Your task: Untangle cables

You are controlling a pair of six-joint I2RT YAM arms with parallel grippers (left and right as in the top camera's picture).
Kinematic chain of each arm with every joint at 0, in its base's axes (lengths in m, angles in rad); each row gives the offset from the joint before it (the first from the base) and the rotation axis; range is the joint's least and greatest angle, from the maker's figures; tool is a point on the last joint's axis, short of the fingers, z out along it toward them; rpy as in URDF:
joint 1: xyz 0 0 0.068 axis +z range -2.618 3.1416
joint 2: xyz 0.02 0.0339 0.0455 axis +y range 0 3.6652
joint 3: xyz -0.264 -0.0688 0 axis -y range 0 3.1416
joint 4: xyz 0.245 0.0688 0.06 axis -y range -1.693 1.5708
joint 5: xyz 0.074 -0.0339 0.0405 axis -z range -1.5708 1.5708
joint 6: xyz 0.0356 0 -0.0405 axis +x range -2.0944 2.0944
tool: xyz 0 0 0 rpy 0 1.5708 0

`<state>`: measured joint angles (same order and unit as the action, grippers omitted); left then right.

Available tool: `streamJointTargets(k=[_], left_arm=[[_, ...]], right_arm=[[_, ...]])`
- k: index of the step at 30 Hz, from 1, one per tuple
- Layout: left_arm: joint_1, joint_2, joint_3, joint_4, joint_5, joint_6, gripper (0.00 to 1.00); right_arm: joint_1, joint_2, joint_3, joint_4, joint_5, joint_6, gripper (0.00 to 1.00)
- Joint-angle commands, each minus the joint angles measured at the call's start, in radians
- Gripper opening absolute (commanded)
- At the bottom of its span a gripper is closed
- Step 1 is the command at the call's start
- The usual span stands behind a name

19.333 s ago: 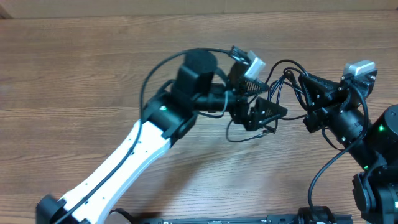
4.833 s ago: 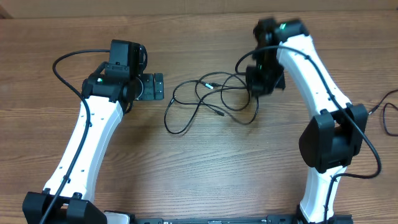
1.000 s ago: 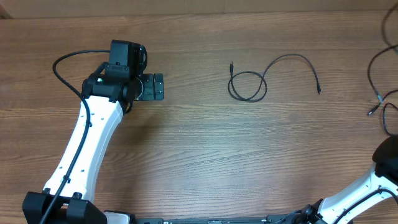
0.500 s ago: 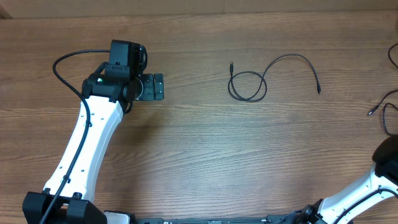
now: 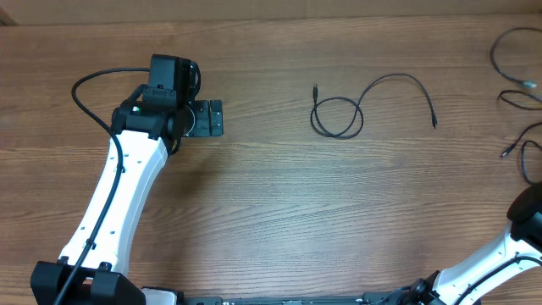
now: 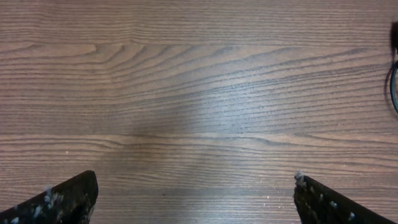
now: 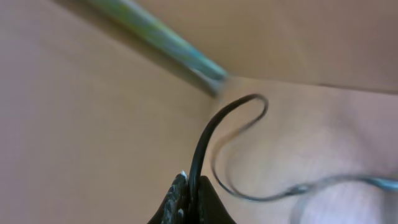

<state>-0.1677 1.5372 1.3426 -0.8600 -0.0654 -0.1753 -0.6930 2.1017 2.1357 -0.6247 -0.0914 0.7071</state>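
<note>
The left gripper (image 5: 206, 118) is spread wide and empty over the wood-grain table (image 5: 254, 212). A thin black looped cable (image 5: 362, 114) lies flat mid-table, well apart from it. Judged light and limp, so it may drag; best pinched near a plug end. Far right, a second thin black cable (image 7: 205, 143) is pinched in the right gripper (image 7: 191, 202). The surroundings there are blurred.

Overhead: far-right cable (image 5: 494, 52) cut off by R edge; R wrist view blurred, bkgd unreadable.
</note>
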Motion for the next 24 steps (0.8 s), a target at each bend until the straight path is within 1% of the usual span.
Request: streamJointTargets(k=[1,4,7,8,9,10,11,13,17,20,24], left_arm=[[0.004,-0.013,0.008,0.003,-0.013,0.022,1.0],[0.004,-0.013,0.008,0.003,-0.013,0.022,1.0],[0.004,-0.013,0.008,0.004,-0.013,0.022,1.0],[0.004,-0.013,0.008,0.003,-0.013,0.022,1.0],[0.004,-0.013,0.008,0.004,-0.013,0.022,1.0],[0.005,-0.013,0.008,0.004,-0.013,0.022,1.0],[0.005,-0.013,0.008,0.004,-0.013,0.022,1.0],[0.004,-0.013,0.008,0.004,-0.013,0.022,1.0],[0.004,-0.013,0.008,0.003,-0.013,0.022,1.0],[0.004,-0.013,0.008,0.003,-0.013,0.022,1.0],[0.004,-0.013,0.008,0.004,-0.013,0.022,1.0]], right_arm=[[-0.003,-0.012,-0.003,-0.063,0.137,-0.01,0.12],[-0.003,-0.012,-0.003,-0.122,0.142,-0.01,0.48],[-0.003,-0.012,-0.003,-0.174,0.131,-0.023,0.69],[-0.003,-0.012,-0.003,-0.188,0.104,-0.061,0.78],[-0.003,-0.012,-0.003,-0.192,0.09,-0.077,0.84],[-0.002,-0.012,-0.003,-0.2,0.06,-0.108,0.94],[-0.002,-0.012,-0.003,-0.206,0.033,-0.128,1.0],[-0.002,-0.013,-0.003,-0.227,-0.033,-0.16,1.0],[-0.002,-0.013,-0.003,-0.281,-0.161,-0.167,1.0],[-0.002,-0.013,-0.003,-0.319,-0.312,-0.171,1.0],[0.015,-0.013,-0.003,-0.372,-0.449,-0.241,1.0]])
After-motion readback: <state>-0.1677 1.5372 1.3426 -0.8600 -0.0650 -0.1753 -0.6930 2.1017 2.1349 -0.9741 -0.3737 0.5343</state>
